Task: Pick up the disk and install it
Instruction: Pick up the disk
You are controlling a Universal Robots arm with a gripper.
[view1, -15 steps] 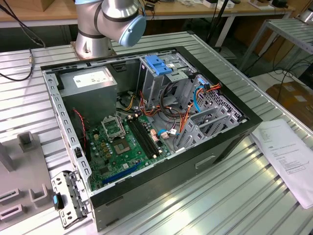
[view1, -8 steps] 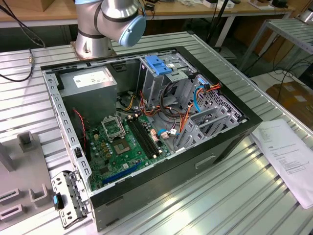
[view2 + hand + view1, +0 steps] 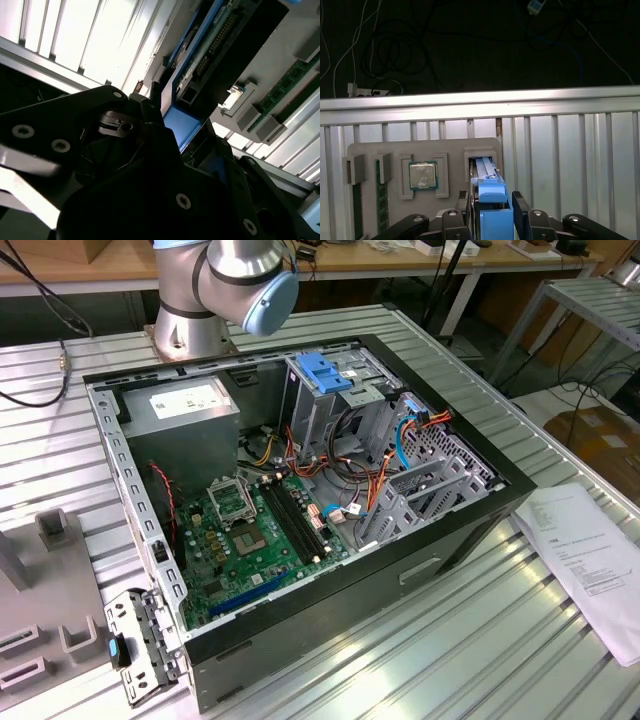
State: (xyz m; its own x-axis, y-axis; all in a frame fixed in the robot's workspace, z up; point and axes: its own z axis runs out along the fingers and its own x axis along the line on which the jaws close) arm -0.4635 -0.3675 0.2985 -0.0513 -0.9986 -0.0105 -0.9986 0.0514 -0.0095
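Note:
The disk (image 3: 486,172) stands on edge in a slot of the grey fixture plate (image 3: 395,152), its bright blue carrier frame toward the camera. In the first wrist view my gripper (image 3: 492,212) straddles that blue frame, one black finger (image 3: 464,207) against each side, shut on it. The second wrist view shows the gripper (image 3: 167,125) from below, with the blue edge of the disk (image 3: 184,127) rising between the dark fingers. The open computer case (image 3: 450,540) lies on the table in the exterior view, with a grey drive cage (image 3: 325,390) inside.
A processor chip (image 3: 423,175) and a memory stick (image 3: 381,197) sit in other pockets of the fixture plate. Beside the case lie a perforated bracket with a blue knob (image 3: 130,650) and a paper sheet (image 3: 590,550). The arm's base (image 3: 190,300) stands behind the case.

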